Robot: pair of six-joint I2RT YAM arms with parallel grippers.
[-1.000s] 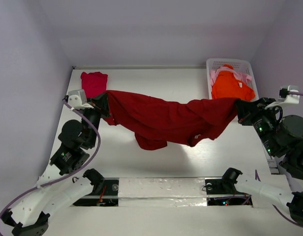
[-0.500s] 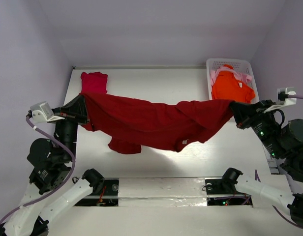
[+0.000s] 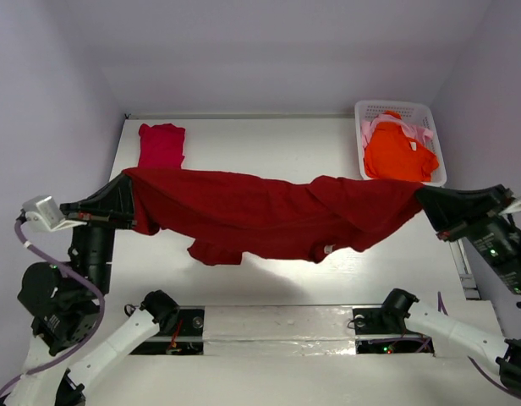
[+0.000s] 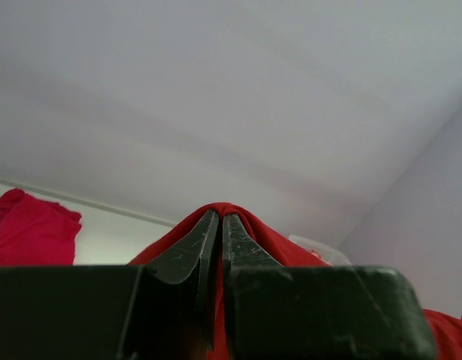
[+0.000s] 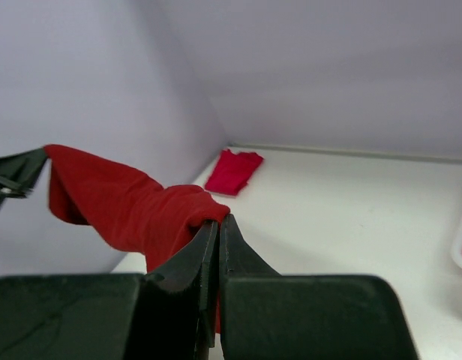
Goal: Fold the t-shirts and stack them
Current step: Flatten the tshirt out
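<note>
While I watch from above, my two arms hold the big dark red cloth t-shirt (image 3: pixel 260 216) up in the air between them. It runs across the middle of the frame like a sagging rope. A bunched part hangs lowest at the lower middle, over the white table (image 3: pixel 269 148). I cannot tell if that part touches the table.

The left gripper (image 3: pixel 128 193) is at the left side of the frame. Its fingers are pressed tight together on the left end of the shirt. In the left wrist view, red cloth pokes out around the tips.

The right gripper (image 3: pixel 421 199) is at the right side of the frame. Its fingers are pinched tight too, on the right end of the shirt. In the right wrist view, the cloth trails away from the tips toward the left of the frame.

A small crimson-pink cloth t-shirt (image 3: pixel 161 144) lies on the table at the upper left, as a neat little oblong. A white plastic basket with lattice walls (image 3: pixel 413 110) sits at the upper right of the table. Inside it lies a bright orange cloth t-shirt (image 3: pixel 398 152). A pale pink cloth t-shirt (image 3: pixel 364 131) peeks out along its upper left edge.
</note>
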